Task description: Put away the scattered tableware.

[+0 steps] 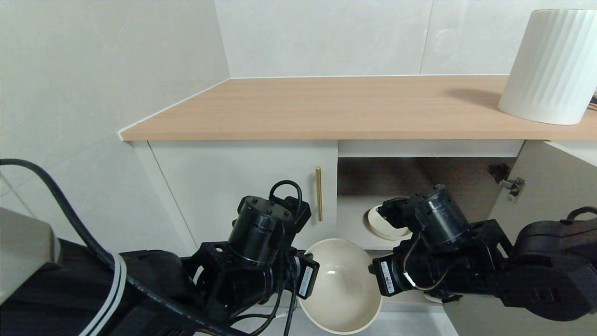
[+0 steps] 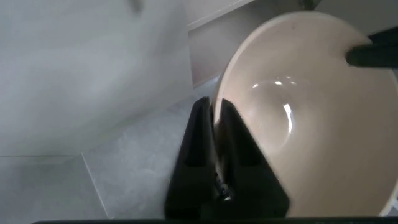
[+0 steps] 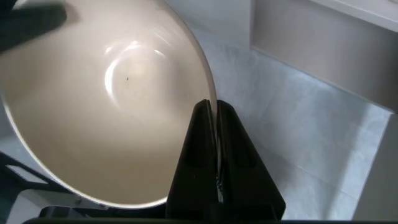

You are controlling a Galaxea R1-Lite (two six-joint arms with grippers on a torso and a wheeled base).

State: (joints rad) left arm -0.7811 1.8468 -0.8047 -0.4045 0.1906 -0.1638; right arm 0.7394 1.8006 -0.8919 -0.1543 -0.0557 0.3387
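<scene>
- we note the left claw (image 2: 216, 115) clamped on the rim of the cream bowl (image 1: 343, 284).
- the right claw (image 3: 215, 115) is clamped on its opposite rim.
- a second bowl (image 1: 378, 227) sits in the open cupboard (image 1: 443, 170).

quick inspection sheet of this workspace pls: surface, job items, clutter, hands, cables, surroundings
surface: light wooden countertop, one item at its right end
job's things: large round glossy cream bowl held before the open cabinet; small cream dish inside it
clutter: nothing seen
hands: left hand and right hand each shut on the bowl's rim, opposite sides
cables: thick black cable over the left arm
surroundings: tall white ribbed cylinder on the countertop; left door closed, brass bar handle; right door open; pale tiled walls
</scene>
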